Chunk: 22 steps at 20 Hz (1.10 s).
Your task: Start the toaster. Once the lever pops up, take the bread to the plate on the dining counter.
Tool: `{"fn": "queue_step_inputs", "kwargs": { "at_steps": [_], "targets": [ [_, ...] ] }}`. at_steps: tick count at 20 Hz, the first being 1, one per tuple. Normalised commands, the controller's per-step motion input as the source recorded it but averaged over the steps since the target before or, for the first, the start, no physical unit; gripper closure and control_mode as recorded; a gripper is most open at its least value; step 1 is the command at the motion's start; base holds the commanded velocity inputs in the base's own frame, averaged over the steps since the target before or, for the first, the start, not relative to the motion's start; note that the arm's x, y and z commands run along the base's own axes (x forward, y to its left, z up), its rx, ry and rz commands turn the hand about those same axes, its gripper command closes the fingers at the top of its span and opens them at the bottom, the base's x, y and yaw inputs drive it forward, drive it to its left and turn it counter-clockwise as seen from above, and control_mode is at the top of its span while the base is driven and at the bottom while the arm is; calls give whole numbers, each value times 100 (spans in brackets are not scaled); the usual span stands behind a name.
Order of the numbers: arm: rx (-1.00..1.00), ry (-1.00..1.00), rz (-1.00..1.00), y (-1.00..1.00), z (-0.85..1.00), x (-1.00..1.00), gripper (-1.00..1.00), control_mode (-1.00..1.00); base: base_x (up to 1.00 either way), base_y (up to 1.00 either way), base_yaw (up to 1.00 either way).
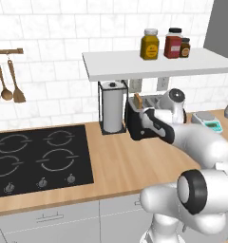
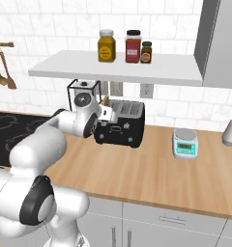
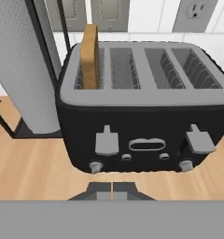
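The black four-slot toaster (image 3: 142,121) stands on the wall counter, against the tiled wall. The bread (image 3: 89,56), a tan slice, stands upright in its leftmost slot and sticks well above the rim. Two grey levers, the left (image 3: 107,141) and the right (image 3: 198,140), sit at about the same height on the front face. My gripper (image 3: 112,189) is shut with nothing in it, just in front of the toaster's front and well above the counter. From the left base view the hand (image 1: 151,126) covers most of the toaster (image 1: 133,110). The plate and the dining counter are out of view.
A paper-towel roll (image 3: 25,70) in a black stand sits right beside the toaster's left end. A shelf (image 1: 154,64) with jars hangs low over the toaster. A black stove (image 1: 40,159) lies further left, and a small white scale (image 2: 185,143) to the right.
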Motion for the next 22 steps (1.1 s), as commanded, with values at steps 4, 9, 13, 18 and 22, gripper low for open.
{"fn": "queue_step_inputs", "kwargs": {
  "at_steps": [4, 9, 13, 18, 22],
  "targets": [
    [0, 0, -2, 0, -28, 36, 100, -100, 0, 0, 0],
    [0, 0, 0, 0, 0, 30, 100, -100, 0, 0, 0],
    [0, 0, 0, 0, -13, 21, 100, -100, 0, 0, 0],
    [0, 0, 0, 0, -28, 9, 100, -100, 0, 0, 0],
    [0, 3, 0, 0, -45, 0, 100, -100, 0, 0, 0]
  ]
}}
